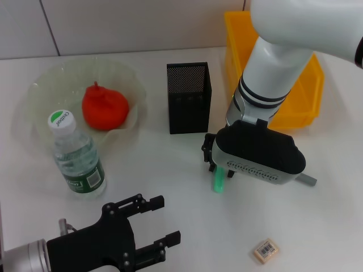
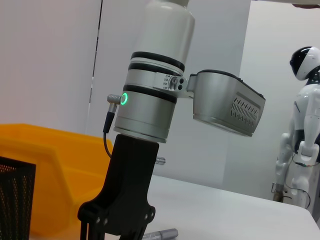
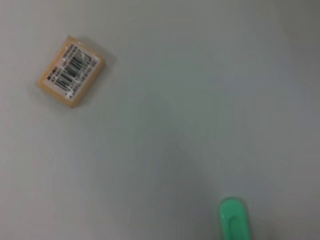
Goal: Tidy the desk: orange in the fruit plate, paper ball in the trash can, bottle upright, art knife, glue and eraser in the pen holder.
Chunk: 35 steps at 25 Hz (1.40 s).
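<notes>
Head view, right end effector [image 1: 217, 164] over green glue [image 1: 218, 180]

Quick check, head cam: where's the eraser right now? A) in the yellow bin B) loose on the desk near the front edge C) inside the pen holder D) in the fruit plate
B: the eraser lies flat on the bare desk, barcode label up, well in front of the black mesh pen holder and apart from the right gripper.
</notes>
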Each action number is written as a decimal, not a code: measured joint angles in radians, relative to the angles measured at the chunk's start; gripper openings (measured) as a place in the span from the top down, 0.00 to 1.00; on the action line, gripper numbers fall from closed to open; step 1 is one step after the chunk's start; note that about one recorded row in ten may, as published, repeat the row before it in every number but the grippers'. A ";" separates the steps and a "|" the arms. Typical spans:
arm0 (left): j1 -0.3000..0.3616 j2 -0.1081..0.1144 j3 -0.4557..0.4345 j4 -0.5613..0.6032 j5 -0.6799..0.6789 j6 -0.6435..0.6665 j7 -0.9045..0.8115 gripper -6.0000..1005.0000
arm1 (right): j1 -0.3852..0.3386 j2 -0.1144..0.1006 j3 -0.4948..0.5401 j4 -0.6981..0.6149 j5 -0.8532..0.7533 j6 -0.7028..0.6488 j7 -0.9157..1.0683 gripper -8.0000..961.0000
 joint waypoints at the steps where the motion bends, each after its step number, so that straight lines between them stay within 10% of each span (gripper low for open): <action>1: -0.001 0.000 0.001 -0.001 0.000 0.000 -0.003 0.32 | 0.000 0.000 0.000 0.000 0.000 0.000 0.000 0.61; 22: -0.004 0.011 0.002 -0.001 0.002 0.000 -0.005 0.32 | 0.004 0.000 -0.040 -0.024 0.003 0.015 0.045 0.77; 35: -0.004 0.024 0.002 0.000 0.002 0.009 0.004 0.31 | -0.058 -0.004 -0.003 -0.301 0.051 -0.095 0.214 0.81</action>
